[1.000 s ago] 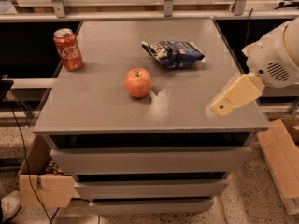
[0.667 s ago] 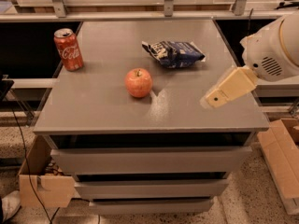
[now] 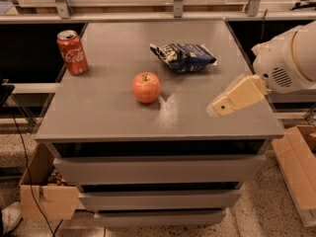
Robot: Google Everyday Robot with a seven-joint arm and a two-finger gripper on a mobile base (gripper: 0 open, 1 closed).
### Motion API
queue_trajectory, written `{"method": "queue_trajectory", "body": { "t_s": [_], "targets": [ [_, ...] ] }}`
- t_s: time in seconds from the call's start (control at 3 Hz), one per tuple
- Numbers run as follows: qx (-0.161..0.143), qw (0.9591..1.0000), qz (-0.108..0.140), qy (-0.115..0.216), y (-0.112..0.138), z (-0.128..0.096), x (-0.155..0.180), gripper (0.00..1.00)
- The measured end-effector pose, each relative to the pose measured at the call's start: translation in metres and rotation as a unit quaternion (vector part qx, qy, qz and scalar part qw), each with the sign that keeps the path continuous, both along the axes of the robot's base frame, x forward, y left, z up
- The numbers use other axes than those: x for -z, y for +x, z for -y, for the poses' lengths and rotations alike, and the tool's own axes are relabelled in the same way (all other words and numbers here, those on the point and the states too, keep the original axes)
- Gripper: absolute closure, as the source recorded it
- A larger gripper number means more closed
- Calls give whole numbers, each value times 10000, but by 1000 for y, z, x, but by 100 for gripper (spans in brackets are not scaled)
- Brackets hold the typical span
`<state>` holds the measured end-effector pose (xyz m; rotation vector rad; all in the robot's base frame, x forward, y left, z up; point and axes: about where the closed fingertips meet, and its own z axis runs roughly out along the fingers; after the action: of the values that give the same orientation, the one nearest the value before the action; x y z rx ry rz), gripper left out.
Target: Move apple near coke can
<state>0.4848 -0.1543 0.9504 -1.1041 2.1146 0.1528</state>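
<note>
The red-orange apple (image 3: 146,87) stands upright near the middle of the grey cabinet top (image 3: 108,117). The red coke can (image 3: 72,52) stands upright at the back left of the top, well apart from the apple. My gripper (image 3: 220,107) is a beige piece at the end of the white arm (image 3: 289,58). It hangs above the right front part of the top, to the right of the apple, and points down-left toward it. It holds nothing that I can see.
A dark blue and white snack bag (image 3: 183,56) lies behind and to the right of the apple. The cabinet has drawers (image 3: 158,169) below. Cardboard boxes stand on the floor at the left (image 3: 47,191) and right (image 3: 298,167). Metal rails (image 3: 148,16) run behind the top.
My gripper and arm have moved a little to the left, toward the apple. The apple, can and bag have not moved.
</note>
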Motion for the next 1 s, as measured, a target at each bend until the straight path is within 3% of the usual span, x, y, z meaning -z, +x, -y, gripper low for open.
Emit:
{"method": "queue_trajectory", "body": {
  "t_s": [0.33, 1.0],
  "targets": [
    [24, 9985, 102, 531, 9, -23, 20, 0],
    [-157, 9897, 405, 1366, 33, -72, 38, 0]
  ]
}}
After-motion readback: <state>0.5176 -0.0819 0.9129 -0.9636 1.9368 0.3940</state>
